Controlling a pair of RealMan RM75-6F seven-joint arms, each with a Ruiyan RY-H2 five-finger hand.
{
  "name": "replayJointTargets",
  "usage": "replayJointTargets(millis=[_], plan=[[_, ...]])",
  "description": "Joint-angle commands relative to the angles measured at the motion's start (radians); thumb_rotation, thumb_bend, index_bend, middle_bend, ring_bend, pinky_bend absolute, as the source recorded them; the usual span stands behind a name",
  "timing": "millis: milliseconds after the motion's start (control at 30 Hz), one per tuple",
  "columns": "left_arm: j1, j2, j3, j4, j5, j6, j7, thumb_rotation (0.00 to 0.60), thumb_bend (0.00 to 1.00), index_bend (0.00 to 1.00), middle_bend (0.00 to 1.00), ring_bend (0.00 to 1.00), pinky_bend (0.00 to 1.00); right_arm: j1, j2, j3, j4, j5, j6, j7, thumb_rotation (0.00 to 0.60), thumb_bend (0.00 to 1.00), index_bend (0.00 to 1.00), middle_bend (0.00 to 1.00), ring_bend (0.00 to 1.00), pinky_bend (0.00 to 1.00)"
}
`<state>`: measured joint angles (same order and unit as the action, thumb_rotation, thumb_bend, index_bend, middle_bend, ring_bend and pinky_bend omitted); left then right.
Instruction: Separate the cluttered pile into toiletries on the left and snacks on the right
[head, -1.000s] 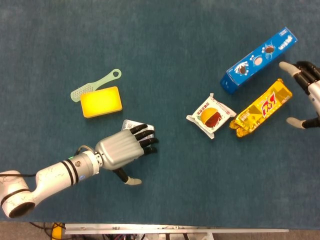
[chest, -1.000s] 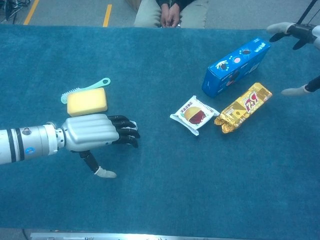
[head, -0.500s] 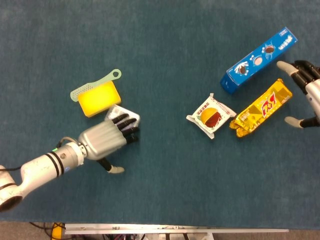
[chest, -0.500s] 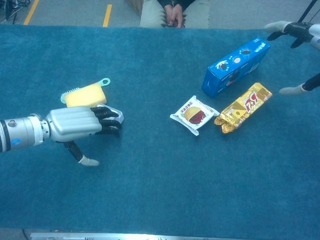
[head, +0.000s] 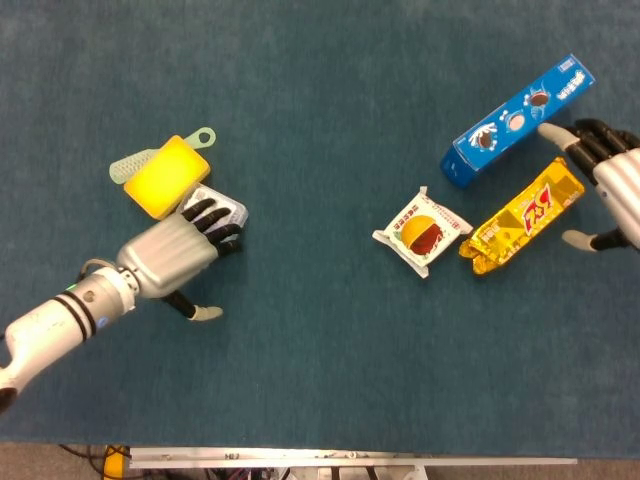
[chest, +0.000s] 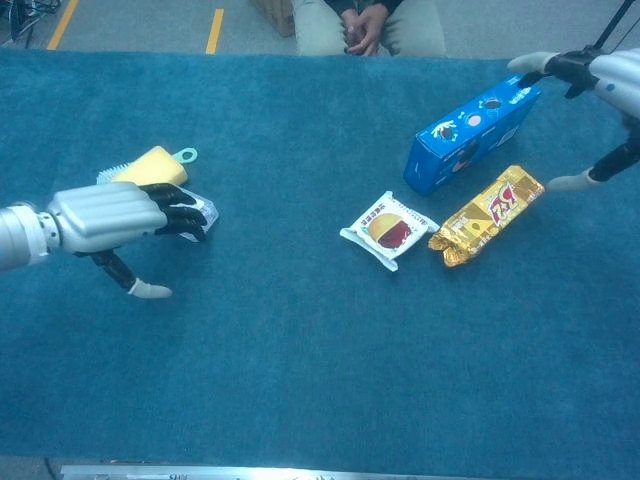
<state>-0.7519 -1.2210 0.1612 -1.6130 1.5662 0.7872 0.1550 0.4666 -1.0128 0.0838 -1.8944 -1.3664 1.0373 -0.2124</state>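
Observation:
My left hand (head: 168, 256) (chest: 108, 214) is tilted above the table at the left, its fingertips pressing on a small silver-white packet (head: 226, 209) (chest: 203, 212). That packet butts against a yellow sponge (head: 165, 176) (chest: 150, 165), and a pale green brush (head: 130, 165) (chest: 184, 154) lies behind the sponge. On the right lie a blue biscuit box (head: 518, 120) (chest: 470, 128), a gold snack bag (head: 524, 216) (chest: 488, 214) and a burger-print snack packet (head: 422, 232) (chest: 388, 230). My right hand (head: 612, 184) (chest: 604, 76) hovers with fingers spread at the box's far right end, holding nothing.
The blue cloth covers the whole table (head: 330, 380). A seated person (chest: 358, 24) is at the far edge. The front table edge (head: 340, 460) runs along the bottom of the head view.
My left hand slid left and away, dragging the packet under its fingers; the sponge and brush were pushed left and turned. My right hand edged closer to the blue box.

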Motion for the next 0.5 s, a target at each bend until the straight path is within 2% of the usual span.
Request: replayJointTargets(millis=[33, 233, 500], plan=[[0.02, 0.057, -0.012, -0.054, -0.02, 0.038, -0.004, 0.244, 0.18, 0.17, 0.1, 0.02, 0.04, 0.042, -0.022, 0.021, 0.037, 0.036, -0.043, -0.04, 0.6, 0.0, 0.08, 0.2, 0.12, 0.25], [0.057, 0.132, -0.037, -0.126, -0.052, 0.106, -0.05, 0.244, 0.18, 0.17, 0.1, 0.02, 0.04, 0.129, -0.085, 0.057, 0.128, 0.105, -0.122, -0.116, 0.6, 0.0, 0.08, 0.2, 0.12, 0.26], [0.124, 0.194, -0.067, -0.151, -0.094, 0.201, -0.095, 0.248, 0.18, 0.17, 0.1, 0.02, 0.04, 0.25, -0.184, 0.075, 0.261, 0.164, -0.223, -0.223, 0.6, 0.0, 0.08, 0.2, 0.12, 0.26]])
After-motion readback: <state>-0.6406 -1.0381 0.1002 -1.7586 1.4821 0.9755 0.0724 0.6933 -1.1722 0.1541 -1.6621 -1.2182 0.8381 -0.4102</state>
